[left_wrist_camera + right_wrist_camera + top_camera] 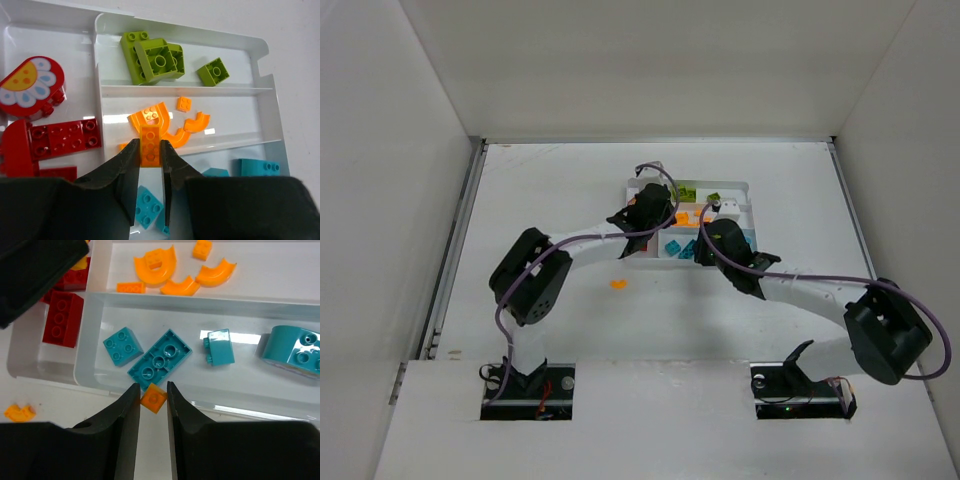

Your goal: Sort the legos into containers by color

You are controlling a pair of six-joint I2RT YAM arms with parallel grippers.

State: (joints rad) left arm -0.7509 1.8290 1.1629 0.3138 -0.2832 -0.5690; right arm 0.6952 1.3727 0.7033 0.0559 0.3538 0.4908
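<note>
Most legos [159, 61] sit colour-sorted in the white tray [265, 64], leaving orange ones: the left gripper [150, 150] pinches a long orange brick [149, 142] above centre frame's orange row, the right gripper [152, 390] clamps a small orange brick [153, 398] by the near rim, and one orange piece [19, 412] lies loose on the table [560, 190], lower left.

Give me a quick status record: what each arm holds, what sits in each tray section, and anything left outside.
left jaws: shut on an orange brick, over the orange section
right jaws: shut on a small orange brick, at the near wall of the tray, by the teal section
far long section: lime green bricks
middle long section: orange pieces
near long section: teal bricks
tall narrow section: red bricks
outside tray: one loose orange piece on the table
wrong-colour pieces in sections: none seen
</note>
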